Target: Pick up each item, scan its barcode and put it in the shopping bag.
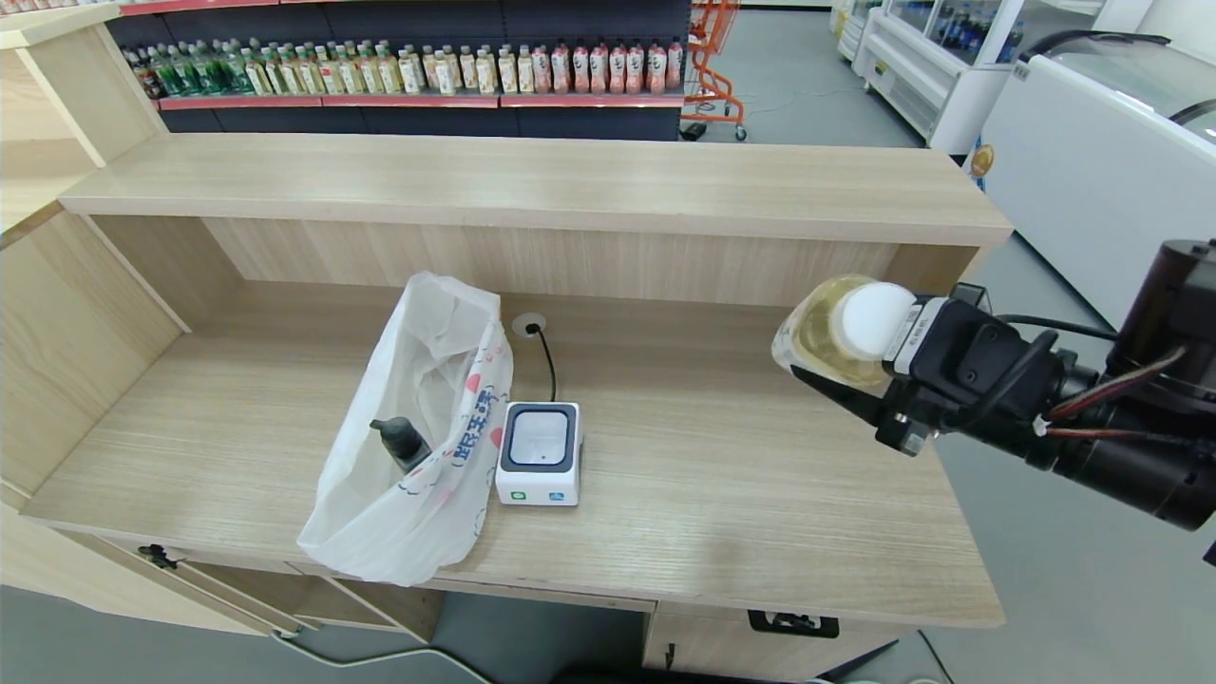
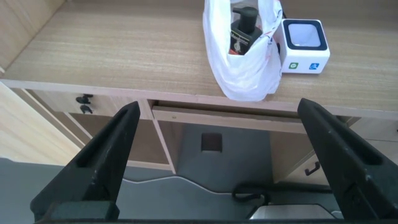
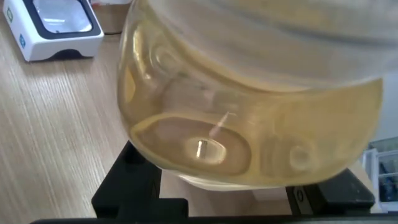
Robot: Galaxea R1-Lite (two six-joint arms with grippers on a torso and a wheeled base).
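Right pincer (image 1: 848, 369) holds yellowish, white-capped bottle (image 1: 815, 334).

the head camera looks from high up, forward and down, taking in the whole wooden counter (image 1: 722, 456) and the drinks shelves (image 1: 418, 71) behind it. the left wrist camera sits well back, off the counter's front edge, looking across it between the spread fingers (image 2: 106, 168) of the left gripper (image 2: 219, 107). it shares the shopping bag (image 1: 418, 446) and scanner (image 1: 539, 453) with the head view. the right wrist camera is right up against a bottle (image 3: 249, 93), with the scanner at its edge.
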